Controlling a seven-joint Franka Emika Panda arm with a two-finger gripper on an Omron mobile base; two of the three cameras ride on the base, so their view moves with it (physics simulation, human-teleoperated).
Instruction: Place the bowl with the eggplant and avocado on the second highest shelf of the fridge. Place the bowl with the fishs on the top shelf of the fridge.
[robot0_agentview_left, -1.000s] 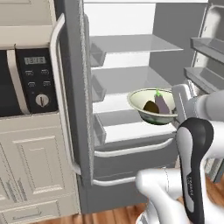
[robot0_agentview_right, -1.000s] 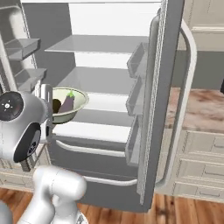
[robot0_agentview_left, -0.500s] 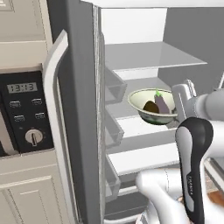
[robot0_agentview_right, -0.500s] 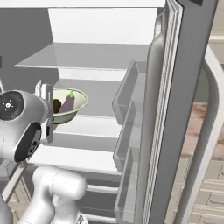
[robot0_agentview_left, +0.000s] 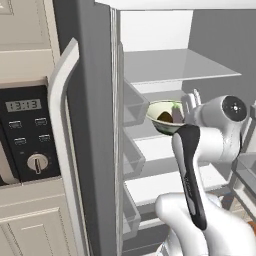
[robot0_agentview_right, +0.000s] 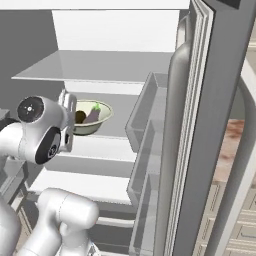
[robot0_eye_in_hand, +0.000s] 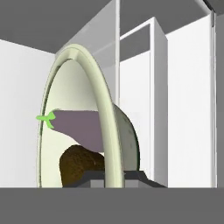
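Claw (robot0_eye_in_hand: 114, 177) pinched on rim of bowl (robot0_agentview_right: 90, 117) with eggplant (robot0_eye_in_hand: 78, 127), avocado (robot0_eye_in_hand: 82, 165) — inside fridge (robot0_agentview_left: 95, 125), over second shelf | keep level — lower gently

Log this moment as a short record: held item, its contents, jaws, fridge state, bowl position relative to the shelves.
held item: bowl with the eggplant and avocado, carried by its rim
contents: eggplant above the avocado in the hand view
gripper: jaws shut on the bowl's rim
fridge: doors open, white interior in view
bowl position: inside the fridge opening, below the top shelf, level with the shelf under it; contact with that shelf cannot be told
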